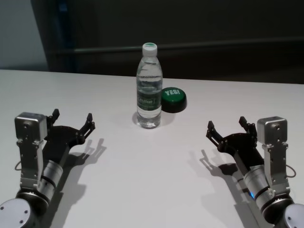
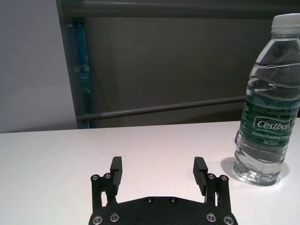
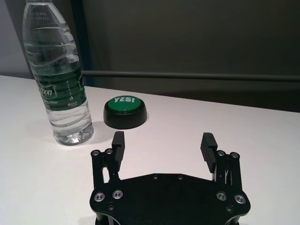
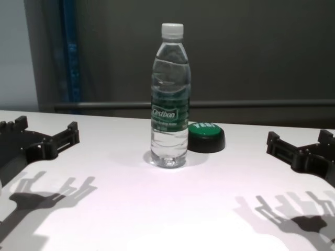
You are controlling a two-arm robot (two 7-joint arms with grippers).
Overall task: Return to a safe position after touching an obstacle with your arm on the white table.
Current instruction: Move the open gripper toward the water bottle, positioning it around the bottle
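Note:
The obstacle, a tall clear water bottle (image 1: 149, 88) with a white cap and dark green label, stands upright at the middle of the white table (image 1: 152, 180). It also shows in the chest view (image 4: 169, 99), the left wrist view (image 2: 267, 108) and the right wrist view (image 3: 58, 79). My left gripper (image 1: 72, 121) hovers open over the table's left side, well short of the bottle; its fingers (image 2: 116, 169) hold nothing. On the right side my right gripper (image 1: 227, 126) is open too, and its fingers (image 3: 207, 146) are empty. Neither arm touches the bottle.
A low round green button (image 1: 173, 99) marked "YES!" on a black base sits just right of and behind the bottle, also in the right wrist view (image 3: 125, 111). The table's far edge meets a dark wall with a horizontal rail (image 4: 209, 104).

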